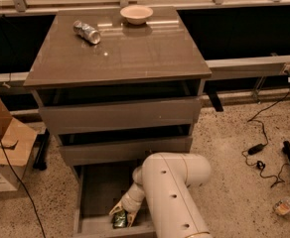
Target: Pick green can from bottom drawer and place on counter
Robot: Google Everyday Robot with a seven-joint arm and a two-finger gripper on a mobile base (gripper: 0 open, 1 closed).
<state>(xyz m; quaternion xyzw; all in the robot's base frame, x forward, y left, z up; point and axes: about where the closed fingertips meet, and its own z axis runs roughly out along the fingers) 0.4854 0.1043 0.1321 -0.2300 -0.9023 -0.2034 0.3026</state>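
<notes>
My gripper (120,216) is down in the bottom drawer (91,187), at its 6 o'clock end, right at the can (119,221) by the front wall. My arm (172,192) comes in from 4 o'clock. Two more drawers stack above, under the counter (135,51). On it, a second can (87,31) lies at 10 o'clock and a bowl (136,14) at 12. On the floor, a box (6,148) stands at the cabinet's 9, a cable (256,148) at 3, and a bottle (285,205) at 4.
</notes>
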